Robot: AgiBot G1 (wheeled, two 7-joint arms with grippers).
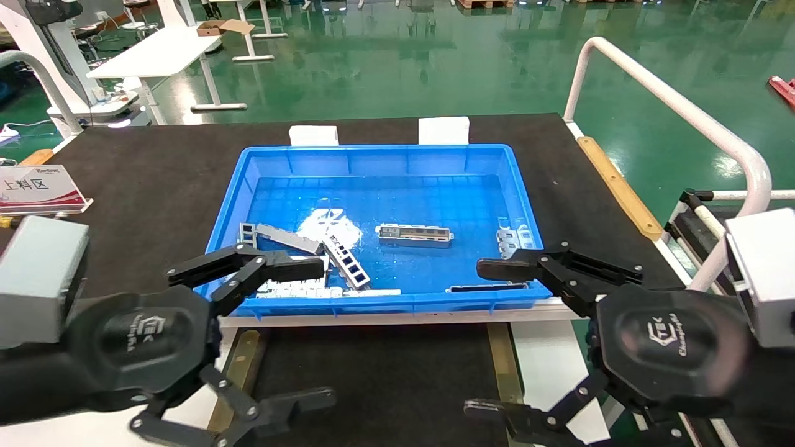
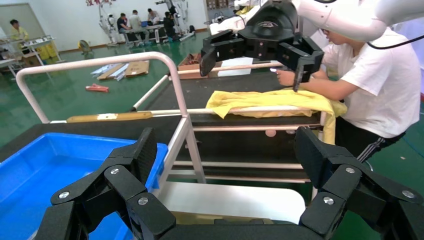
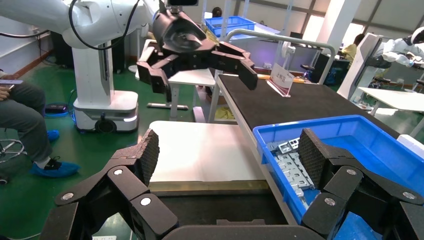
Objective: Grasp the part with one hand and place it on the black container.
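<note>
The part (image 1: 414, 234), a narrow silver-grey channel bar, lies flat in the middle of the blue bin (image 1: 385, 156). Nearer to me, the black container (image 1: 372, 379) is a flat matte black surface between two brass strips; it also shows in the right wrist view (image 3: 220, 205). My left gripper (image 1: 313, 332) hovers open over the container's left side, near the bin's front-left corner, and holds nothing (image 2: 225, 155). My right gripper (image 1: 484, 338) hovers open over the container's right side, also empty (image 3: 230, 155). Neither one touches the part.
The bin also holds a ladder-like strip (image 1: 346, 262), white perforated plates (image 1: 298, 288), another bar (image 1: 282, 237) and a bracket (image 1: 515, 239). A white tube rail (image 1: 683, 112) runs along the right. A sign stand (image 1: 37, 186) sits at the left. A person (image 2: 380, 90) leans on a yellow cloth (image 2: 270, 100).
</note>
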